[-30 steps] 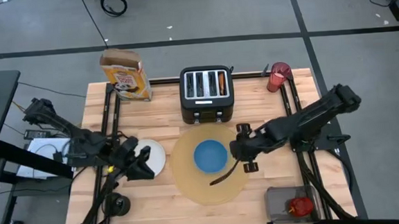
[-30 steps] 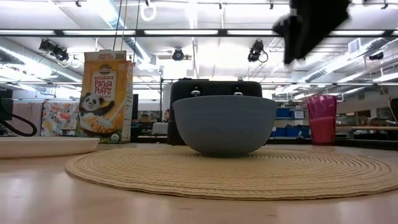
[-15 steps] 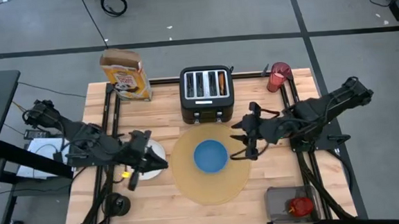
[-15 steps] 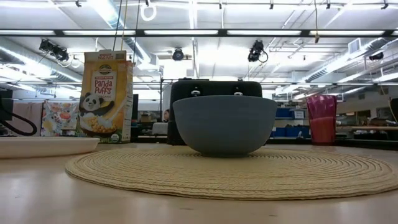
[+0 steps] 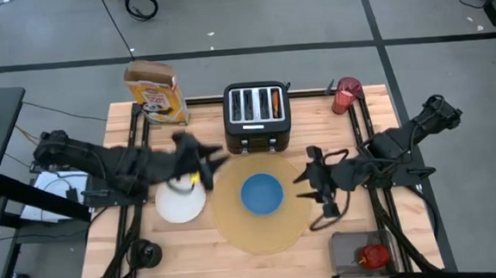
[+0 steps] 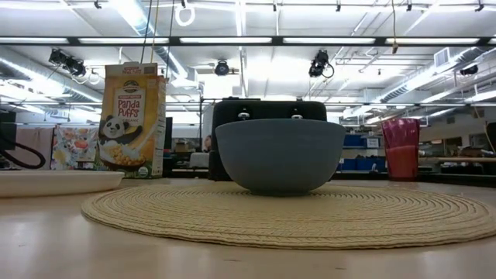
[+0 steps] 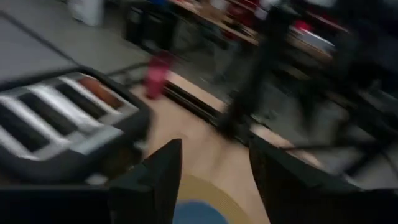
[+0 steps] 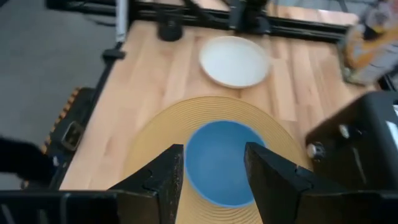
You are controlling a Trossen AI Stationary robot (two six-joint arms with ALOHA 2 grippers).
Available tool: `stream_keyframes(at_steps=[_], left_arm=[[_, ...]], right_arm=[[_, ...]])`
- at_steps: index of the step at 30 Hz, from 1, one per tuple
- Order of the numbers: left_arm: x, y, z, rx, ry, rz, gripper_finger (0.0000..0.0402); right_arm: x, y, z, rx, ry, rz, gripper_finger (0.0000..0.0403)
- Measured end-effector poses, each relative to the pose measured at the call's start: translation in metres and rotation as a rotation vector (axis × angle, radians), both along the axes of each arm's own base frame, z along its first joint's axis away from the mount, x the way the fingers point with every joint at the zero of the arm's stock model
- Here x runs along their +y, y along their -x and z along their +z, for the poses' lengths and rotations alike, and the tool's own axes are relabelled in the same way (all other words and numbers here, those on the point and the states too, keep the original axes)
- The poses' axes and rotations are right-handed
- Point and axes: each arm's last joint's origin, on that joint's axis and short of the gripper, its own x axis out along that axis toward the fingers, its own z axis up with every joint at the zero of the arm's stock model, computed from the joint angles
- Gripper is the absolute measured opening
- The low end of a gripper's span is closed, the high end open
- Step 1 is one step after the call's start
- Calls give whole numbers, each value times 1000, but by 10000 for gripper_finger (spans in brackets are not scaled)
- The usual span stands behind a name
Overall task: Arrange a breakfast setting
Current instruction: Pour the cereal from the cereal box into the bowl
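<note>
The blue bowl (image 5: 261,194) stands on the round tan placemat (image 5: 236,226), as the low view shows (image 6: 279,155). The white plate (image 5: 181,203) lies on the table left of the mat. The red cup (image 5: 346,94) stands at the far right corner. The red apple (image 5: 374,255) lies in a grey tray. The spoon is out of view. My left gripper (image 5: 208,160) is open and empty, raised between plate and toaster; its wrist view (image 7: 214,180) looks past the toaster. My right gripper (image 5: 308,185) is open and empty at the mat's right edge, facing the bowl (image 8: 227,162).
The black toaster (image 5: 257,114) stands just behind the mat. The cereal box (image 5: 156,93) stands at the far left. The grey tray (image 5: 345,247) sits at the near right corner. Bare wood shows between the mat and the cup.
My left gripper has left the plate and swung toward the far edge and right, up to the toaster's front left. My right gripper has drawn back from the bowl toward the table's right edge. The bowl and mat have stayed put.
</note>
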Motion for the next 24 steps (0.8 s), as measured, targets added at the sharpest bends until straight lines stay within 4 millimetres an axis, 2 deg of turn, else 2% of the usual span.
stream_keyframes(at_steps=[6,10,14,20,24], left_arm=[[73,10,14,-44,14,250,227],[120,29,36,-11,16,276,243],[155,54,57,119,-37,289,247],[187,106,75,445,-151,324,247],[197,125,74,610,-251,212,247]], right_arm=[[8,3,1,-18,13,48,181],[14,6,2,-18,4,80,181],[16,8,1,-14,-27,52,181],[16,8,1,-15,-74,-10,181],[8,4,2,-42,-45,-84,181]])
